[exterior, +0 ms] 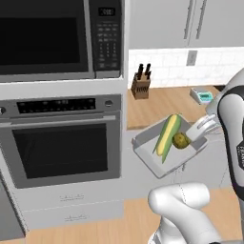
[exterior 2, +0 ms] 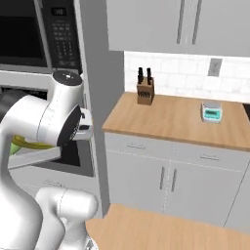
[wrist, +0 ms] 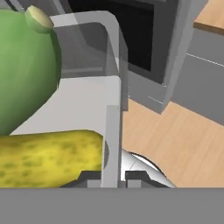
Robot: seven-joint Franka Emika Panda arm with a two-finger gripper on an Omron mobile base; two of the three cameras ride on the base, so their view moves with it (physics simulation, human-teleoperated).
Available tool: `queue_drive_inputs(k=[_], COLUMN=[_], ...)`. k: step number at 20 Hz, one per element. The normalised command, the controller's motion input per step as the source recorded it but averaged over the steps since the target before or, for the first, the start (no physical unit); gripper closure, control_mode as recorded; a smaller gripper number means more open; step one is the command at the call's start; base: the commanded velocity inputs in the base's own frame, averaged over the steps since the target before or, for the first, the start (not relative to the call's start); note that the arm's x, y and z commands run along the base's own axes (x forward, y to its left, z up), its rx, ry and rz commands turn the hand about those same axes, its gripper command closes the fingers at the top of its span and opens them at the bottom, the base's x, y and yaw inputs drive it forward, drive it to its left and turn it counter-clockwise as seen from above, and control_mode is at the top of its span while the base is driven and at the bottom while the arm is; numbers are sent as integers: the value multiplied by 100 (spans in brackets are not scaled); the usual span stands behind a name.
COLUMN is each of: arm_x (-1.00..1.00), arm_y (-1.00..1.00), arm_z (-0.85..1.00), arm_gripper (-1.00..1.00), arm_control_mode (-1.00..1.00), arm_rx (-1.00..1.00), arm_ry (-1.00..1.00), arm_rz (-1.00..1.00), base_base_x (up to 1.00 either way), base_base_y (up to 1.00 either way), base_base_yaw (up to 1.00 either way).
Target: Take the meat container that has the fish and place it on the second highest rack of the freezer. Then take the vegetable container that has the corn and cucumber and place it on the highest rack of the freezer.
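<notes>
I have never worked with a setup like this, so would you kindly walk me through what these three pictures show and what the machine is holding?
All three are rendered pictures of a simulated kitchen. The machine is a white robot arm on a driving base. Two cameras ride on that base, behind the arm to its left and right; the third sits on the hand and looks along the fingers.

In the left base view the gripper is shut on the rim of the vegetable container, a light-grey tray held in the air before the counter. In it lie the corn and the cucumber.

The hand view shows that tray's wall pinched between the fingertips.

On the wooden counter stand a knife block and a small kitchen scale.
</notes>
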Motion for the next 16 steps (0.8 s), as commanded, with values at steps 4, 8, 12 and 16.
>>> queue_drive_inputs(k=[4,8,12,16], arm_x=[0,0,0,0], arm_y=[0,0,0,0], arm_z=[0,0,0,0], arm_gripper=[100,100,100,100], arm_control_mode=[100,100,100,100], arm_rx=[0,0,0,0], arm_ry=[0,0,0,0], arm_rz=[0,0,0,0], base_base_x=[-14,-4,-9,-7], base_base_y=[100,100,100,100], base_base_yaw=[-6,-7,-7,-7])
